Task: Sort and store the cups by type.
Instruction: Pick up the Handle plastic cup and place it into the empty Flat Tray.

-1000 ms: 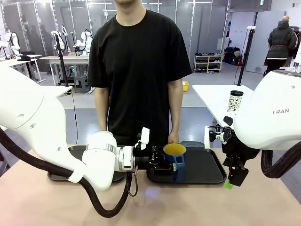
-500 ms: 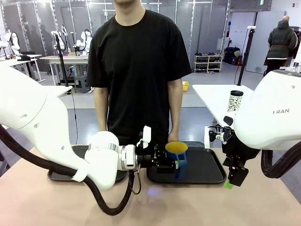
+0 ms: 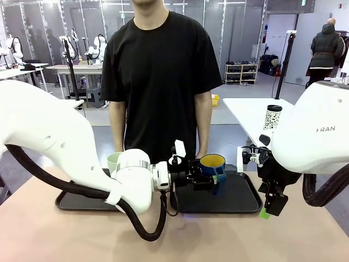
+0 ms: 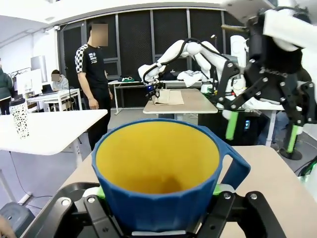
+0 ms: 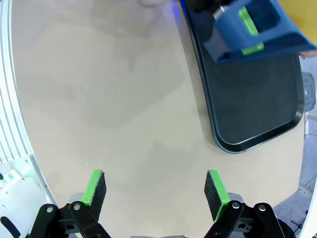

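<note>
My left gripper is shut on the dark blue mug with its yellow inside, holding it above the right black tray. In the left wrist view the mug sits between the green pads, its handle to the right. The pale green tumbler stands on the left tray, half hidden behind my left arm. My right gripper is open over bare tabletop, hanging at the table's right edge. The mug's handle shows at the top of the right wrist view.
A person in a black shirt stands at the far side behind the trays. A white speckled travel cup stands on another table at the back right. The near tabletop is bare.
My left gripper has carried the blue mug to the right and slightly up over the right tray. The left arm's shift has uncovered the green tumbler. The right arm has not moved.
</note>
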`<act>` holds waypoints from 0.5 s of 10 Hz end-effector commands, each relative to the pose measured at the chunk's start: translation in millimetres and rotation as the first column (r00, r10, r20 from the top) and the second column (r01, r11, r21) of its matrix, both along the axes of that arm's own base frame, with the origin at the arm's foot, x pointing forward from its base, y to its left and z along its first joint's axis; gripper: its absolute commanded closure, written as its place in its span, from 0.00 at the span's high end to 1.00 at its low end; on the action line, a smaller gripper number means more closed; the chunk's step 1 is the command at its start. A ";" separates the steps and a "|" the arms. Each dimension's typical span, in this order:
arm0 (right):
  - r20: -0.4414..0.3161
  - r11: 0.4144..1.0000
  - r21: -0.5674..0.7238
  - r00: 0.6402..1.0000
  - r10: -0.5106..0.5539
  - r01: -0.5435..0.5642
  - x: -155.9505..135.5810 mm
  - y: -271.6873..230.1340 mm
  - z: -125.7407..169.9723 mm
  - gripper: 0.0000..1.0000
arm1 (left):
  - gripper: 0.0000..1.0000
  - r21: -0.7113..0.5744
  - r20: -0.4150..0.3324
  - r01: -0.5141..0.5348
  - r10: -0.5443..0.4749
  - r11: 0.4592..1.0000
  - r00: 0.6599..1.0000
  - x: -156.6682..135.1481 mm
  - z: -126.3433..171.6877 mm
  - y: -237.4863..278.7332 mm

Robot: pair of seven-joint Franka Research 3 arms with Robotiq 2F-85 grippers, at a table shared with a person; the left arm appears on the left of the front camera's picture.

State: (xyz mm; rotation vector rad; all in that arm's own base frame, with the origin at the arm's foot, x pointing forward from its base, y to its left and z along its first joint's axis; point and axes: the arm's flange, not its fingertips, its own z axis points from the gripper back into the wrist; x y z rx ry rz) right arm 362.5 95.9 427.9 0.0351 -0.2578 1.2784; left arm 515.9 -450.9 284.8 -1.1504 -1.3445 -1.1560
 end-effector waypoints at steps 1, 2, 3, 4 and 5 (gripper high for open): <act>0.009 1.000 -0.004 1.000 -0.027 0.027 -3.6 1.9 -6.0 1.00 | 0.76 0.040 0.049 -0.083 0.081 0.996 0.996 12.7 -9.5 -21.4; 0.009 1.000 -0.004 1.000 -0.027 0.027 -3.6 1.9 -6.0 1.00 | 0.76 0.062 0.067 -0.103 0.098 0.993 0.993 15.8 -13.1 -24.6; 0.009 1.000 -0.004 1.000 -0.027 0.027 -3.6 1.9 -6.0 1.00 | 0.76 0.068 0.086 -0.134 0.128 0.989 0.988 19.5 -16.4 -25.6; 0.009 1.000 -0.004 1.000 -0.027 0.027 -3.6 1.9 -6.0 1.00 | 0.76 0.072 0.099 -0.168 0.160 0.983 0.982 23.5 -19.9 -25.5; 0.009 1.000 -0.004 1.000 -0.027 0.027 -3.6 1.9 -6.0 1.00 | 0.76 0.071 0.099 -0.182 0.175 0.981 0.980 26.7 -22.5 -25.4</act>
